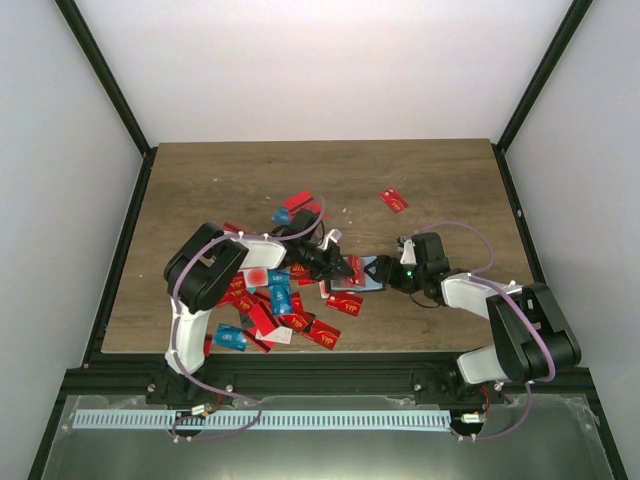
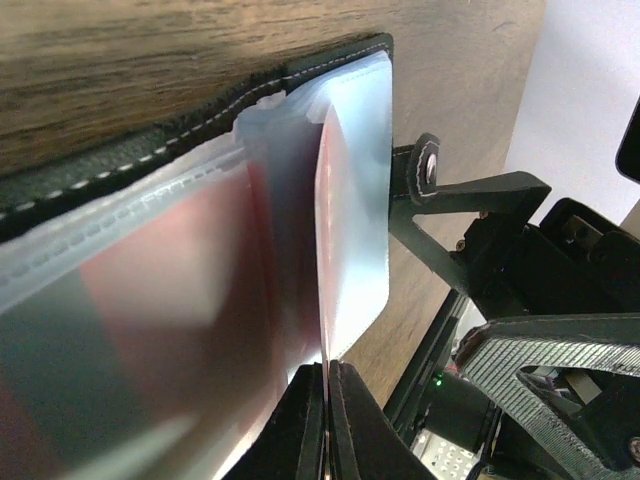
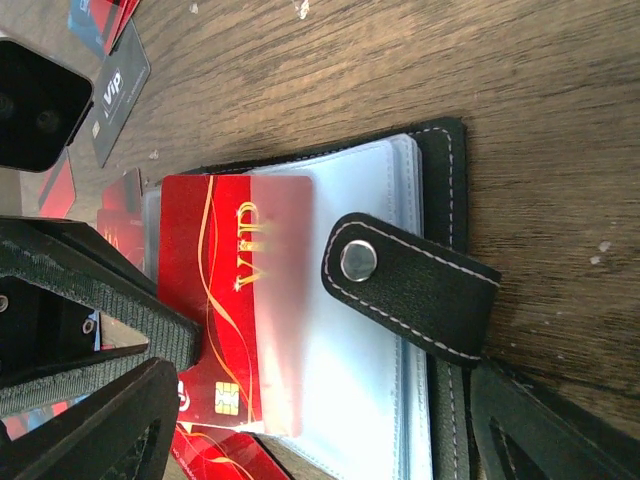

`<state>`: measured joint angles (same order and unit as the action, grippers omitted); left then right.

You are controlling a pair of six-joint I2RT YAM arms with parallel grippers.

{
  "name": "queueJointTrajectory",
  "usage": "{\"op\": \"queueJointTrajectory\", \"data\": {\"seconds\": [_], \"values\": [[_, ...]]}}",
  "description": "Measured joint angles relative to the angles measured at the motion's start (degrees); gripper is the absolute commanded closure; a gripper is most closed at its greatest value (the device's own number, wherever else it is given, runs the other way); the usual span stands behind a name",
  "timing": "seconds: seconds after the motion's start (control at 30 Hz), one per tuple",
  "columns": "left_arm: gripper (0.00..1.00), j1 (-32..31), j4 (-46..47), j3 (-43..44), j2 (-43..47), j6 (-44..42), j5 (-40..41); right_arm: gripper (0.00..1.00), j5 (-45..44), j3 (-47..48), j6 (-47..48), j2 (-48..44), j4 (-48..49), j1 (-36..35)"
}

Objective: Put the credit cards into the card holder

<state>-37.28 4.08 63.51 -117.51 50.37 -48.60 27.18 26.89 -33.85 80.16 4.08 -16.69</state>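
Left gripper [image 2: 325, 385] low, pinching red card [image 3: 235, 300] into card holder [image 3: 445, 170]; right gripper [image 1: 384, 275] splayed.

One card holder [image 3: 445, 170]; over a dozen credit cards [image 1: 395, 200].

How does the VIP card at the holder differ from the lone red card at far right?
The VIP card is partly inside the card holder's clear sleeve; the lone card lies flat on the table, off by itself. The VIP card is pinched by the shut left tool; the lone card is touched by neither tool. Both are red.
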Motion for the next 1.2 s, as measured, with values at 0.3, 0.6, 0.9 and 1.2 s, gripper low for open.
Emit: {"op": "queueJointTrajectory", "data": {"seconds": [0.3, 0.6, 0.9, 1.2], "values": [[0.96, -1.6, 2.5, 0.0, -0.3, 2.1, 1.4, 0.21, -0.2, -0.1, 0.0, 0.0, 0.1, 0.0], [0.96, -2.5, 4.0, 0.0, -1.2, 2.5, 2.0, 0.21, -0.1, -0.1, 0.0, 0.0, 0.1, 0.0], [0.96, -3.6, 7.3, -0.6, -1.5, 5.5, 3.8, 0.21, 0.2, -0.2, -0.3, 0.0, 0.2, 0.0], [0.96, -4.9, 9.9, -0.6, -1.8, 8.2, 5.9, 0.21, 0.5, -0.4, -0.7, 0.0, 0.7, 0.0]]}}
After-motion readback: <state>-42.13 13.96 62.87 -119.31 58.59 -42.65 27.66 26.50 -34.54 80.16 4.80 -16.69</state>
